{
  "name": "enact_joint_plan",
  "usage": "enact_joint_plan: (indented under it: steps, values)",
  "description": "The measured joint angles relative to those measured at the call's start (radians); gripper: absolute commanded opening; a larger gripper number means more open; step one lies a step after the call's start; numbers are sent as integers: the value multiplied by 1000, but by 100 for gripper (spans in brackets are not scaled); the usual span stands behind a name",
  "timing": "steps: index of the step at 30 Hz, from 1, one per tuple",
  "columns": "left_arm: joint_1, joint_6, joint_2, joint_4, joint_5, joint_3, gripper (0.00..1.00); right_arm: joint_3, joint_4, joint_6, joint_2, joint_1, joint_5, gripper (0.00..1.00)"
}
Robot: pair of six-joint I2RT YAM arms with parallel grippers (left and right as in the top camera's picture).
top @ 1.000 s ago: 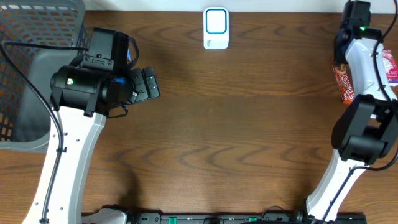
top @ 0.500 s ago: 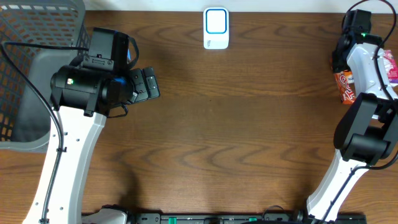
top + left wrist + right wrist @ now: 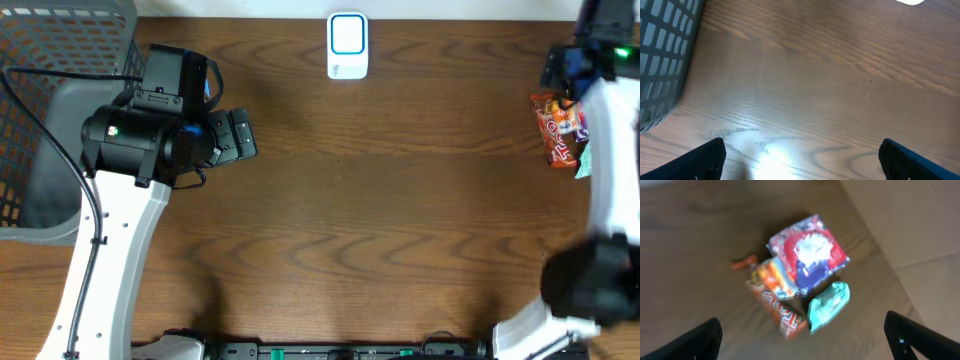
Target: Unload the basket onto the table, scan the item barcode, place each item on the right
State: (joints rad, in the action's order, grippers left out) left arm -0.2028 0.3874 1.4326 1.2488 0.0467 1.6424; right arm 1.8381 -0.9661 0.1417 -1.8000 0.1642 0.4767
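My right hand [image 3: 804,339] hangs spread over what seem, in this blurred view, snack packets [image 3: 805,265] on the table [image 3: 690,240]; my left hand [image 3: 801,161] is spread too.

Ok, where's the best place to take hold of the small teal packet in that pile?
Probably the teal packet across its narrow width, near the end pointing away from the red-and-blue pouch, coming from above. It lies flat and elongated beside the orange packet, and nothing sits against its outer long edge.
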Motion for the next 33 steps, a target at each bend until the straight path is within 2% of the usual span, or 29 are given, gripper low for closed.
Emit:
enact_joint_plan:
  steps: [4, 7, 15, 19, 24, 29, 33]
  values:
    - [0, 0, 0, 0, 0, 0, 98, 2, -156, 117, 186, -39, -85, 96]
    - [0, 0, 0, 0, 0, 0, 98, -25, -188, 162, 281, -76, -117, 96]
    - [0, 0, 0, 0, 0, 0, 98, -385, -133, 200, 595, -239, -187, 99]
    - [0, 0, 0, 0, 0, 0, 98, -521, -167, 207, 758, -299, -277, 99]
    - [0, 0, 0, 0, 0, 0, 98, -571, -301, 209, 867, -302, -330, 99]
    - [0, 0, 0, 0, 0, 0, 98, -578, -430, 211, 893, -302, -350, 99]
    - [0, 0, 0, 0, 0, 0, 98, -579, -467, 211, 891, -302, -353, 99]
